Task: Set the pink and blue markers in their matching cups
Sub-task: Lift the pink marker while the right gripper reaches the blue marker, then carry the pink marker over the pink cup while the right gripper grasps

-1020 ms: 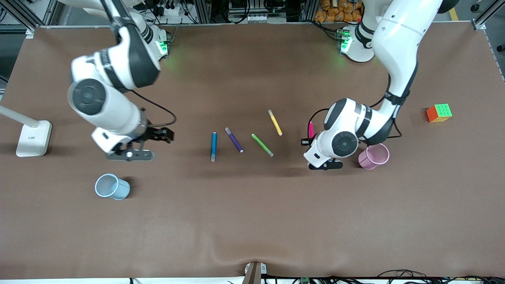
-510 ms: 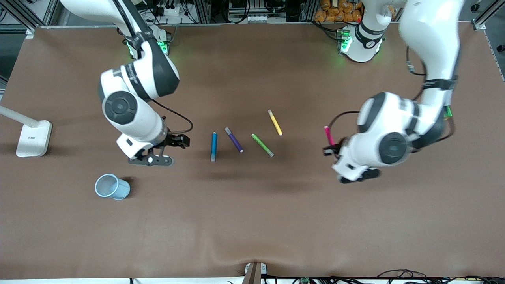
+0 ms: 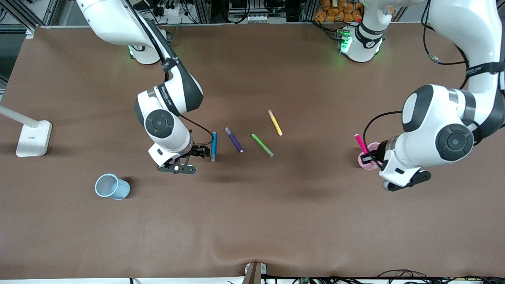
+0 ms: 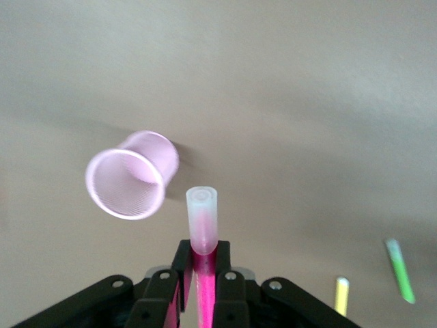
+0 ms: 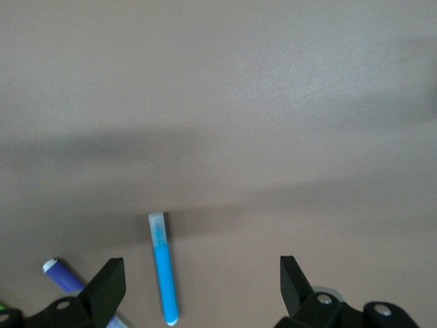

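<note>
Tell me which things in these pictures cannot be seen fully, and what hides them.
- Pale pink mesh cup, front view: mostly covered by the left claw and the magenta-pink marker.
- Magenta-pink marker, left wrist view: its lower part is cut off by the picture's edge.
- Purple pen, right wrist view: hidden partly by the open right claw.

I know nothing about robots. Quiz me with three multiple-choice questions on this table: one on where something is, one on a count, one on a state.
1. Where is the pink marker?
A. lying on the table
B. held over the pink cup
C. inside the blue cup

2. How many pens lie on the table?
A. four
B. two
C. six

3. The right gripper's jaws are:
A. shut on the blue marker
B. open
C. holding a cup

Answers: 1 B, the left gripper grips it above the cup. 2 A, blue, purple, green, yellow. 3 B, they stand apart.
</note>
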